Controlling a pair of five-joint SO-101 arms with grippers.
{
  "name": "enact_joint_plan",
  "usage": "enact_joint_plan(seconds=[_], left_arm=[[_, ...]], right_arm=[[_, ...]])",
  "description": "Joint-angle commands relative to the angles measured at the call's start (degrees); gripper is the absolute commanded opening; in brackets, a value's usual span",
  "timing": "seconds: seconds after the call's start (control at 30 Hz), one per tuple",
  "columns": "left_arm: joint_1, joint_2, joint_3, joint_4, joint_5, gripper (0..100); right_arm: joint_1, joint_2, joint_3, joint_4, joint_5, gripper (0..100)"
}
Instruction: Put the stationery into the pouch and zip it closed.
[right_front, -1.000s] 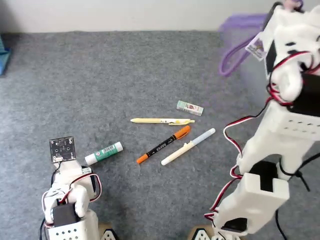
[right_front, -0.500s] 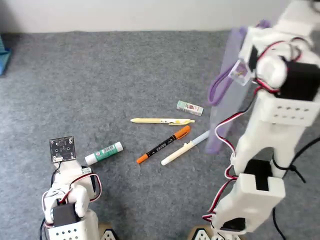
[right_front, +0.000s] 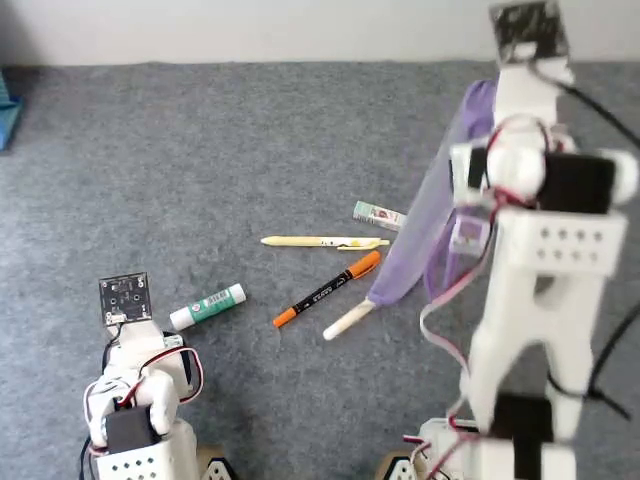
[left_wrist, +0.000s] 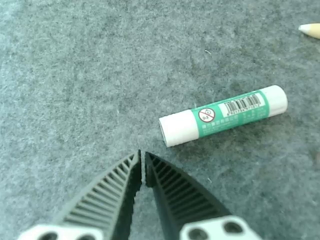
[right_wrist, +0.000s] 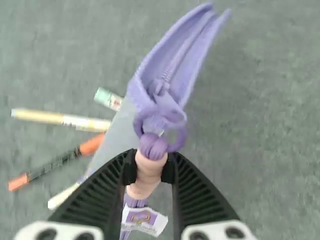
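One pouch (right_wrist: 172, 70) hangs pinched in the right gripper (right_wrist: 150, 156); the left gripper (left_wrist: 142, 156) is pressed together.

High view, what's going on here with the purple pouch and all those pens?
The right pincer is clamped on the pull end of the purple pouch, holding it up over the grey mat, where its lower end hides part of the cream pen. The yellow pen, orange marker, eraser and glue stick lie loose on the mat, none in the pouch yet. The left pincer is shut and empty beside the glue stick.
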Motion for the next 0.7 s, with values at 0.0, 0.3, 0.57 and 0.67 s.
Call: enact_joint_plan(seconds=[0.0,0.3,0.57,0.67], left_arm=[[-0.44,-0.62,-0.48,-1.05,0.7,1],[-0.44,-0.62,-0.48,-1.05,0.7,1],[-0.44,-0.62,-0.48,-1.05,0.7,1],[-0.44,-0.62,-0.48,-1.05,0.7,1]], right_arm=[[-0.13,-7.87,13.27,2.33,3.08,0.8],[0.22,-22.29,31.91,2.24,3.6,0.8],[0.22,-34.68,42.73,2.24,3.6,0.8],[0.04,-39.96,45.89,2.24,3.43,0.8]])
